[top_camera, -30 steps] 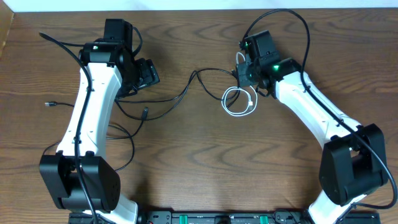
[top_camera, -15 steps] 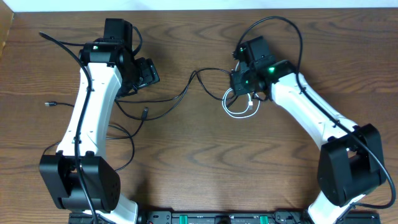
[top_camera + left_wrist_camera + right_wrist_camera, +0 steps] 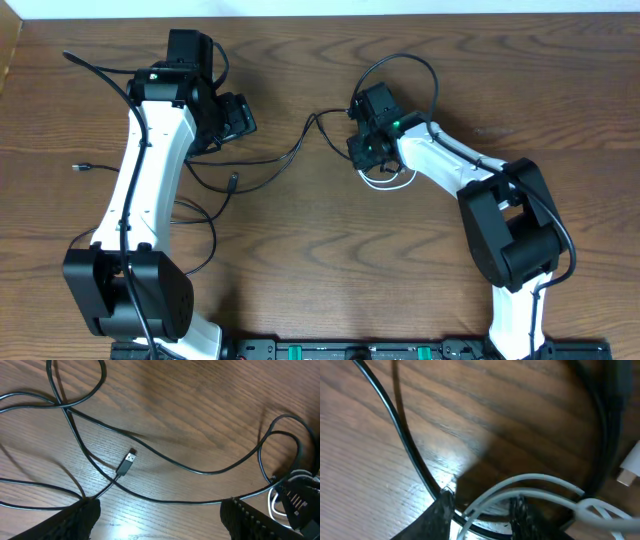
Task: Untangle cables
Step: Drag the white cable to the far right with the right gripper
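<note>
Right claw (image 3: 481, 512) sits low over the white cord (image 3: 540, 482), fingers a narrow gap apart with its loops running between them; whether they pinch it I cannot tell. Nearest, on the left, a black loop (image 3: 205, 235) lies slack beside the left arm (image 3: 150, 170). Farther on, a plug (image 3: 127, 462) lies free on the table (image 3: 320, 270). Beyond it a long black cord (image 3: 200, 471) snakes right to the white coil, running up against one finger. Left claw (image 3: 162, 520), farthest, hangs wide open and empty.

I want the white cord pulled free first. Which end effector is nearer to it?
Right. The right end effector sits right at the white cord, its fingers straddling the loop. The left end effector hangs far off, over black cables.
</note>
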Controlling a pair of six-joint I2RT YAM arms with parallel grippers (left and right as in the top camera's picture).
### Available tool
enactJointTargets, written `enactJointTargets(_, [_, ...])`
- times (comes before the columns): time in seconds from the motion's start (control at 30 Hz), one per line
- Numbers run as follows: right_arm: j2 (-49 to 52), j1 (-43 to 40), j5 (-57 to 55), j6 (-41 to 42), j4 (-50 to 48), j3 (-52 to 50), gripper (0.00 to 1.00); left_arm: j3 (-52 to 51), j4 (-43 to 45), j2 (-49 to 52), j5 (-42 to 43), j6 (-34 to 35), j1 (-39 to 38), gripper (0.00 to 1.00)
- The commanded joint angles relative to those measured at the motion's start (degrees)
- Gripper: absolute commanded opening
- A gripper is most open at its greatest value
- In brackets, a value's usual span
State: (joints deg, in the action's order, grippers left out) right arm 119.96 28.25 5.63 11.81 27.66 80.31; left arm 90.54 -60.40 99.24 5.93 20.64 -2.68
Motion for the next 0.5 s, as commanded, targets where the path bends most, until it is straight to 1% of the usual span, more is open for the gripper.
enactJointTargets(0.0, [0.0,-1.14,-0.09,3.76,1.11,-0.17,0.31,-0.39,-0.33,0.74,0.07,-1.14,-0.02,0.82])
enactJointTargets(0.13, [0.0,-1.66,-0.09,5.57,1.51,-0.17,0.22,-0.39,-0.28,0.74,0.07,-1.14,-0.04,0.82])
enactJointTargets(0.23, [0.0,-1.68,-0.09,5.55,1.46,-0.17,0.12,-0.39,0.11,0.74,0.07,-1.14,-0.04,0.82])
enactJointTargets(0.27, [0.0,-1.7,-0.09,5.55,1.42,-0.17,0.08,-0.39,0.13,0.74,0.07,-1.14,-0.04,0.82])
enactJointTargets(0.3, [-0.09,-1.7,-0.07,5.53,0.94,-0.09,0.01,-0.39,0.09,0.74,0.07,-1.14,-0.04,0.82])
enactJointTargets(0.4, [-1.81,-1.81,1.46,5.29,0.15,0.94,0.01,-0.39,0.04,0.74,0.07,-1.14,-0.02,0.82])
enactJointTargets(0.47, [-5.75,-2.14,3.61,5.22,0.09,2.01,0.01,-0.39,-0.17,0.74,0.07,-1.14,-0.04,0.82])
